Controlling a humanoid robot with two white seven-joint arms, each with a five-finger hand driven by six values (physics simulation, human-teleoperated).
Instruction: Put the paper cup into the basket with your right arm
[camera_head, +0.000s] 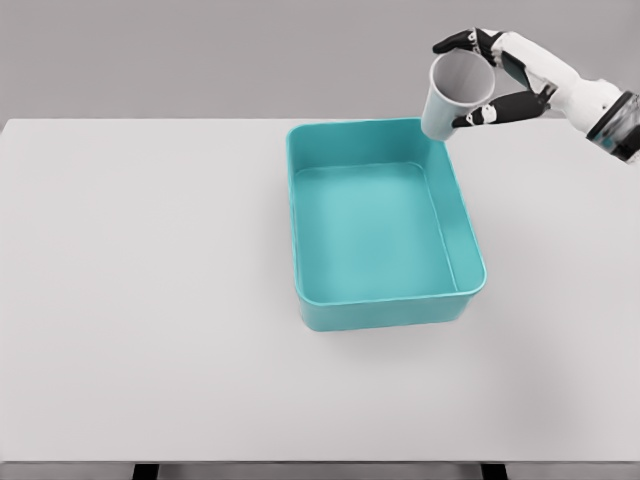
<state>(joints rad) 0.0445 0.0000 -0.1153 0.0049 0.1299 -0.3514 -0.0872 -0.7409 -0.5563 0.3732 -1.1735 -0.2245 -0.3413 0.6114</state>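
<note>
Fingers (478, 42) of my right hand (505, 75) are curled around the paper cup (455, 95), gripping it near its rim: the upper digits reach over the far side of the rim and the thumb presses the near side of the wall. Grip state: closed on the cup, nothing else held.

Cup position: raised above the desk (150, 300), at the far right corner of the basket (385, 225). Cup attitude: tilted, with the open mouth facing up and toward the camera and the base pointing down and to the left, at the corner of the basket's rim. Whether the base touches the rim cannot be told.

Basket: teal, rectangular, open top, standing flat on the white desk near its middle. My right forearm enters from the right edge of the view.
</note>
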